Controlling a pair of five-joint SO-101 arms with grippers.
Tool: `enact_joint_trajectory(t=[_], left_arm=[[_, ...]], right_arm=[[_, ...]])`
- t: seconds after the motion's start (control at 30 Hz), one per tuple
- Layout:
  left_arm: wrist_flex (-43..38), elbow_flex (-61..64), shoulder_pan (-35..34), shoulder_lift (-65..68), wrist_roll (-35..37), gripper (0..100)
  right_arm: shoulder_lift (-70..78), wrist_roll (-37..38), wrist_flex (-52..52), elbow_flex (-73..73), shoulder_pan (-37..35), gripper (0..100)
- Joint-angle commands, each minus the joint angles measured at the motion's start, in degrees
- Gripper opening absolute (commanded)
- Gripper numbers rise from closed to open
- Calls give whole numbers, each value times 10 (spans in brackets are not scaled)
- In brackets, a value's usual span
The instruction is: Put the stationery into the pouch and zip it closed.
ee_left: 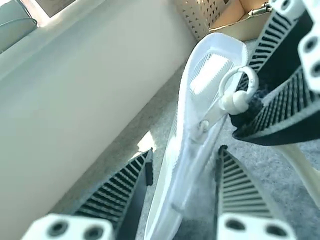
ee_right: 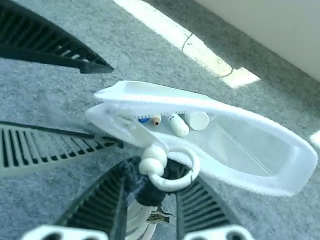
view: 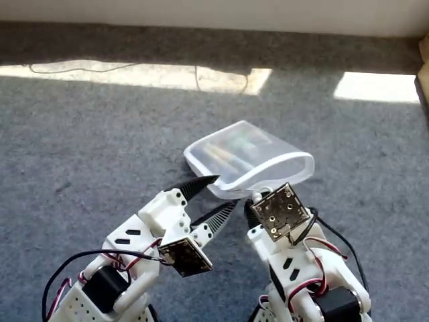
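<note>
A translucent white pouch [view: 249, 159] lies on the grey carpet, its mouth gaping, with pens and other stationery [ee_right: 176, 123] inside. My left gripper [view: 224, 191] is open and straddles the pouch's near end, one black finger [ee_left: 125, 192] on each side of the zip edge [ee_left: 176, 165]. My right gripper [ee_right: 155, 181] is shut on the zipper pull [ee_right: 167, 167], a white ring with beads at that same end of the pouch [ee_right: 235, 150]. In the left wrist view the pull [ee_left: 236, 95] sits at the tips of the right gripper [ee_left: 246, 114].
Grey carpet lies all around. Sunlit strips and a thin cable [view: 198, 77] run along the far wall. A perforated cardboard box [ee_left: 220, 12] stands beyond the pouch. Both arms crowd the near side of the pouch.
</note>
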Motion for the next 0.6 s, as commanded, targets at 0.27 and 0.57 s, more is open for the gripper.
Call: enact_joint_trajectory(t=[0.27, 0.57], left_arm=[[-21, 0, 0, 2, -12, 200], [-84, -61, -2, 180, -12, 200]], right_arm=[[-4, -5, -6, -36, 5, 8], [-4, -5, -6, -36, 5, 8]])
